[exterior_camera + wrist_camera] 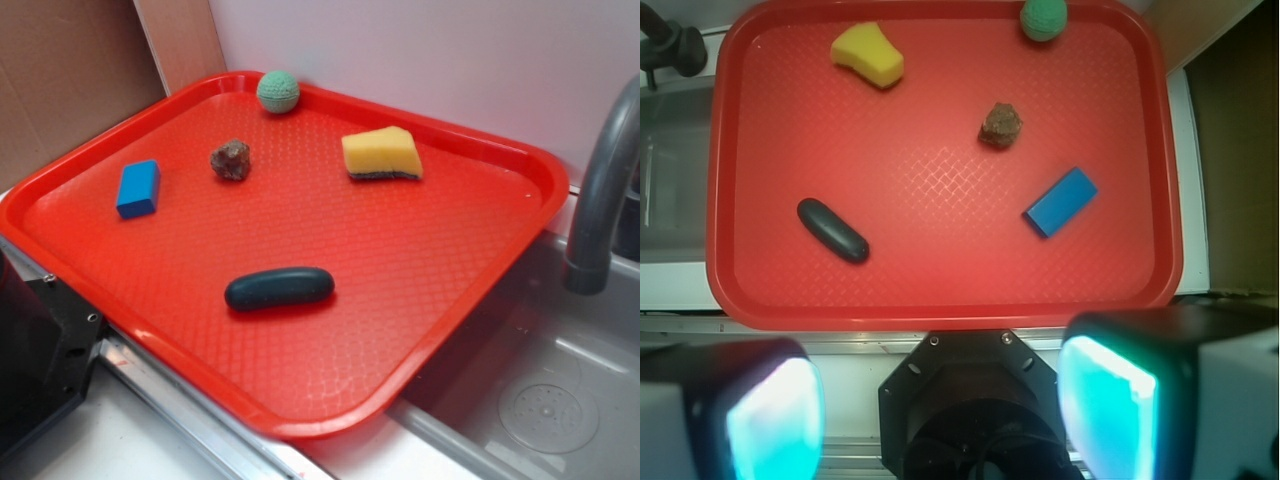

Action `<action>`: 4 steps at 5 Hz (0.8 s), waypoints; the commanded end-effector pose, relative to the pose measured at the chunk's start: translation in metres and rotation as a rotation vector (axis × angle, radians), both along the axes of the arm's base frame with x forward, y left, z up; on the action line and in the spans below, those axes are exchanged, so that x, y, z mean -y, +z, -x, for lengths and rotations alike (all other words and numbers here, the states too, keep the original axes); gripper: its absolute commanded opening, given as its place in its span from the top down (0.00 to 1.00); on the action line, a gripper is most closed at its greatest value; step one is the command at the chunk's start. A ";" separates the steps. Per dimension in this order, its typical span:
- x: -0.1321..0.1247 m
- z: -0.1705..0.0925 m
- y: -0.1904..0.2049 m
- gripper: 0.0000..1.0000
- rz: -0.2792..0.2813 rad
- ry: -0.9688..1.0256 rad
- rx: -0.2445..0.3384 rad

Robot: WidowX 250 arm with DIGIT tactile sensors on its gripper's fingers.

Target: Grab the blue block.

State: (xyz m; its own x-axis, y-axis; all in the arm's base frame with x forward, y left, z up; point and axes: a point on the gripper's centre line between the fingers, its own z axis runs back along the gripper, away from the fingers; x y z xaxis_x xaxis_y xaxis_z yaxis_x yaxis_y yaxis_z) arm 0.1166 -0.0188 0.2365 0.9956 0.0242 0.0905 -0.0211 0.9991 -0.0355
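The blue block [138, 189] lies flat on the left part of the red tray [400, 330]. In the wrist view the blue block [1061, 202] sits right of the tray's middle, turned diagonally on the tray [940, 290]. My gripper [940, 415] hangs high above the near edge, well short of the block. Its two teal pads [1108, 410] stand wide apart with nothing between them. The exterior view shows only a dark part of the robot base at the lower left, not the gripper.
A brown rock [231, 160], a green ball [278, 91], a yellow sponge [381, 154] and a dark teal pill-shaped object [279, 288] also lie on the tray. A grey faucet [605, 190] and sink [540, 400] stand to the right. The robot base [970, 410] is below the gripper.
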 end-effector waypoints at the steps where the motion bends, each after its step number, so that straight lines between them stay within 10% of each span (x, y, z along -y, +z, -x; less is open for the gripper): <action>1: 0.000 0.000 0.000 0.00 0.000 0.000 0.000; 4: -0.037 -0.029 -0.051 0.00 0.059 0.743 0.182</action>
